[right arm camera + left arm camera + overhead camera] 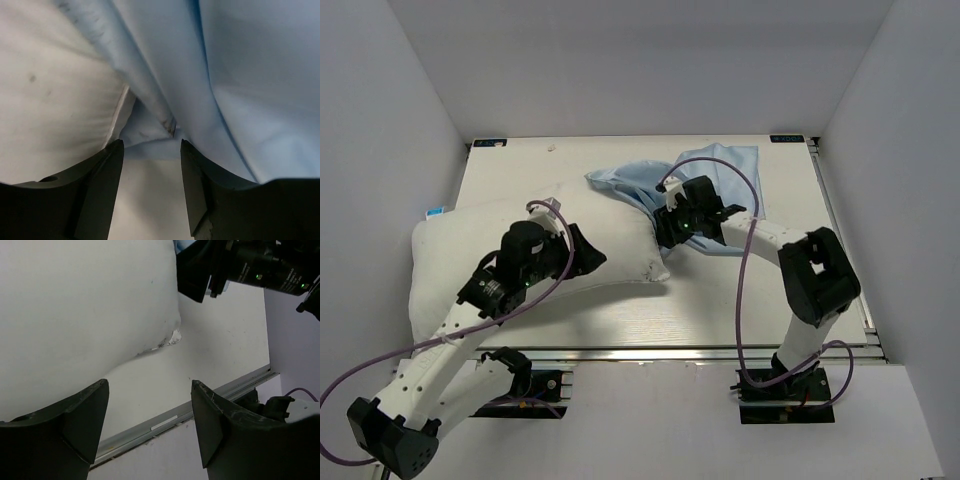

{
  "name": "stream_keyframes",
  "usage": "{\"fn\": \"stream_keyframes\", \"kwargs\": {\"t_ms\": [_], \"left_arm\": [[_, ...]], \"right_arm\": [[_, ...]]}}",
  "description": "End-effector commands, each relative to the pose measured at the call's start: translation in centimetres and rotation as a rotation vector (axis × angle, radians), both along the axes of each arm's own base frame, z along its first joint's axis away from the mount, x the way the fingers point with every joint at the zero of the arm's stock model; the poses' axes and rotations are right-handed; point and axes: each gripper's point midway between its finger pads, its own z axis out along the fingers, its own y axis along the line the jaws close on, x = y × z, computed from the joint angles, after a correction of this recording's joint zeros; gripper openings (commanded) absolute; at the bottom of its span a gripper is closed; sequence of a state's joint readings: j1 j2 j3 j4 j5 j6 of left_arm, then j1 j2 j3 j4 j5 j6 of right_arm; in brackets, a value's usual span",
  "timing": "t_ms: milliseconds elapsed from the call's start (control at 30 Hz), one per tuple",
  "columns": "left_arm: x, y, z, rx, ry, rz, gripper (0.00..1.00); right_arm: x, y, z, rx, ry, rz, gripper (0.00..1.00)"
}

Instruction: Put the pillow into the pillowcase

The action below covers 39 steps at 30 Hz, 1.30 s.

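Note:
The white pillow (460,250) lies across the left half of the table, its right corner (655,270) reaching the middle. The light blue pillowcase (720,165) is crumpled at the back right, with one flap (620,180) running over the pillow's far right end. My left gripper (588,254) hovers open over the pillow's right part; in its wrist view the fingers (85,415) hold nothing and the pillow (85,305) fills the upper left. My right gripper (667,228) is half open and closing at the pillowcase's near edge. A fabric corner (170,125) lies just beyond its fingertips, beside the pillow (50,100).
A small blue tag (435,212) sticks out at the pillow's far left edge. A metal rail (670,353) runs along the table's near edge. White walls enclose the table on three sides. The right arm's wrist (250,265) shows in the left wrist view.

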State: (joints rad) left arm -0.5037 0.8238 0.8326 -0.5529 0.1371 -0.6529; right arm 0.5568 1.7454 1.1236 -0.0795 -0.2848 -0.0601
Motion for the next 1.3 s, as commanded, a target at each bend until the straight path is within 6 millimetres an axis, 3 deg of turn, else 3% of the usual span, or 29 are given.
{"fn": "stream_keyframes", "kwargs": {"t_ms": [0, 167, 333, 433, 667, 733, 800, 833, 900, 933, 1000, 1267], "left_arm": [[0.1, -1.0, 0.4, -0.111, 0.020, 0.058, 0.77], [1.3, -1.5, -1.6, -0.124, 0.036, 0.110, 0.77], [2.4, -2.1, -3.7, -0.121, 0.065, 0.143, 0.77], [3.1, -2.0, -5.4, -0.095, 0.085, 0.177, 0.77], [6.2, -1.3, -8.5, -0.022, 0.070, 0.285, 0.76], [7.5, -1.0, -8.1, 0.000, 0.035, 0.326, 0.76], [8.5, -0.7, -8.5, 0.035, 0.029, 0.355, 0.76], [9.4, -0.3, -7.8, 0.052, 0.006, 0.391, 0.76], [10.5, 0.3, -8.0, 0.079, 0.000, 0.429, 0.77], [11.3, 0.4, -7.3, 0.076, -0.015, 0.443, 0.77], [12.4, 1.4, -7.3, 0.087, -0.007, 0.485, 0.77], [16.2, 3.5, -4.1, 0.045, -0.070, 0.557, 0.76]], "right_arm": [[2.8, 1.7, 1.9, 0.074, -0.033, -0.041, 0.55], [4.6, 2.4, 0.6, 0.077, -0.003, -0.084, 0.54], [6.7, 2.7, 0.5, 0.085, -0.031, -0.128, 0.51], [6.7, 2.1, -0.3, 0.077, -0.021, -0.143, 0.40], [5.3, 0.3, 0.3, 0.106, -0.006, -0.126, 0.16], [4.8, -0.4, 2.0, 0.128, -0.034, -0.114, 0.13], [3.5, -0.9, 2.2, 0.128, -0.041, -0.070, 0.12], [2.8, -1.1, 3.6, 0.141, -0.056, -0.058, 0.11], [1.5, -1.6, 3.7, 0.118, -0.086, 0.002, 0.10], [1.0, -1.8, 4.9, 0.126, -0.116, 0.019, 0.10], [-0.2, -2.2, 4.8, 0.104, -0.116, 0.063, 0.10], [-3.1, -2.5, 6.6, 0.105, -0.114, 0.161, 0.09]]}}
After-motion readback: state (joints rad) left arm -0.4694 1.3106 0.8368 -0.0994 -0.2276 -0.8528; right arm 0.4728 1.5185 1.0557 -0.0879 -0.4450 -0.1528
